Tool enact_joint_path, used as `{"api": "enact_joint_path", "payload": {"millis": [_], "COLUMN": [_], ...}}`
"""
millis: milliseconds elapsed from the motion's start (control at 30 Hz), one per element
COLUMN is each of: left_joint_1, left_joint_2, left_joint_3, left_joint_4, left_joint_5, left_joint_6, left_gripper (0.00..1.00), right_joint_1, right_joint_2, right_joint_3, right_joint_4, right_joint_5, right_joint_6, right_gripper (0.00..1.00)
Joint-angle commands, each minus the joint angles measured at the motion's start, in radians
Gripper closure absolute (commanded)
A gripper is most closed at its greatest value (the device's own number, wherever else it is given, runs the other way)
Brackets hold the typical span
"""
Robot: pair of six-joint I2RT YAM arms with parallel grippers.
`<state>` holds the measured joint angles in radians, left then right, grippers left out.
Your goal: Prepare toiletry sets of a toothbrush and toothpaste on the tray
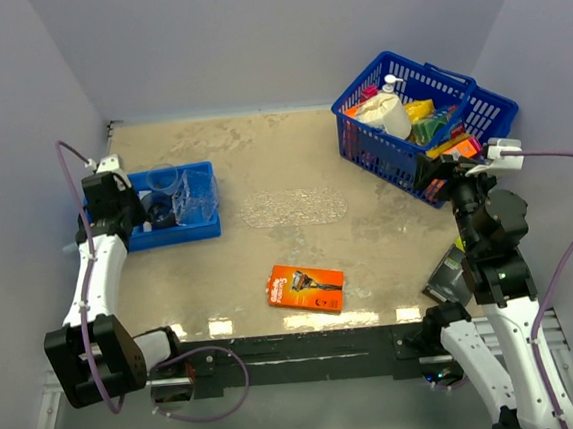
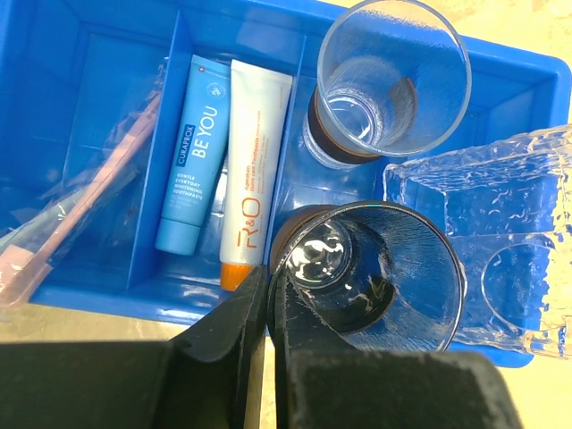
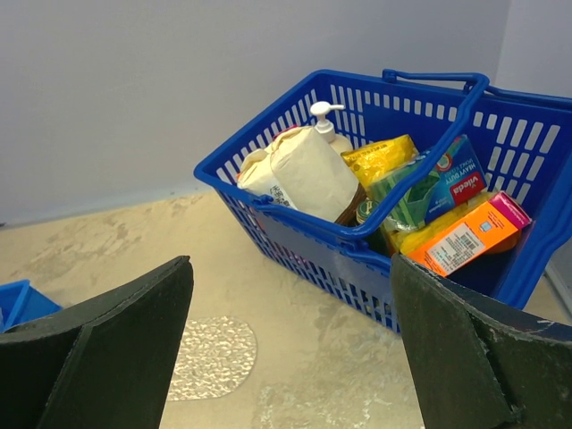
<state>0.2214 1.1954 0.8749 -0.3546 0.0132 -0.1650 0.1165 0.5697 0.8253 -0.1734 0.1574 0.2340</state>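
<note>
- Left wrist view puts the tray (image 2: 500, 206), clear textured plastic, in the right end of the blue bin (image 2: 80, 54), not out on the bench (image 1: 261, 146). Being see-through and crowded by cups, it could be misjudged or dragged along with a neighbour.
- Two toothpaste tubes (image 2: 192, 170), one blue and one white, lie flat and touching in a middle compartment. A pinch at one may catch both or scrape the divider.
- The toothbrush (image 2: 80, 210) seems to lie in a clear wrapper in the left compartment. The film looks slippery and blurs its outline.
- The left gripper (image 2: 270, 290) is closed, apparently nipping the near rim of the brownish cup (image 2: 375, 277). So thin a hold could slip, and a swinging cup would knock the clear cup (image 2: 393, 80) just behind it or the tray beside it.
- The right gripper (image 3: 290, 268) is spread wide and empty, facing the blue plastic basket (image 3: 340, 237), well apart from the bin. Its fingers could snag the slats.
- The orange razor pack (image 1: 306, 287) lies alone on the bench, a possible wrong pick.
</note>
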Motion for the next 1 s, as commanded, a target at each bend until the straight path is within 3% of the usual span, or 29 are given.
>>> {"api": "enact_joint_path", "payload": {"millis": [0,500,967], "left_joint_1": [0.010,0.010,0.009], "left_joint_2": [-0.068,-0.148,-0.201], "left_joint_3": [0.042,0.076,0.113], "left_joint_4": [0.029,0.002,-0.018], "left_joint_5": [-0.065,-0.160,-0.110], "left_joint_6": [0.001,0.004,-0.013], "left_gripper": [1.00,1.00,1.00], "right_joint_1": [-0.003,-0.005,-0.005], "right_joint_2": [0.006,0.018,0.021], "right_joint_3": [0.028,0.032,0.049], "right_joint_4": [-0.005,-0.006,-0.028], "right_joint_5": [0.018,0.016,0.014], "right_joint_6": [-0.007,-0.007,-0.005], "right_gripper": [0.06,0.06,0.06]}}
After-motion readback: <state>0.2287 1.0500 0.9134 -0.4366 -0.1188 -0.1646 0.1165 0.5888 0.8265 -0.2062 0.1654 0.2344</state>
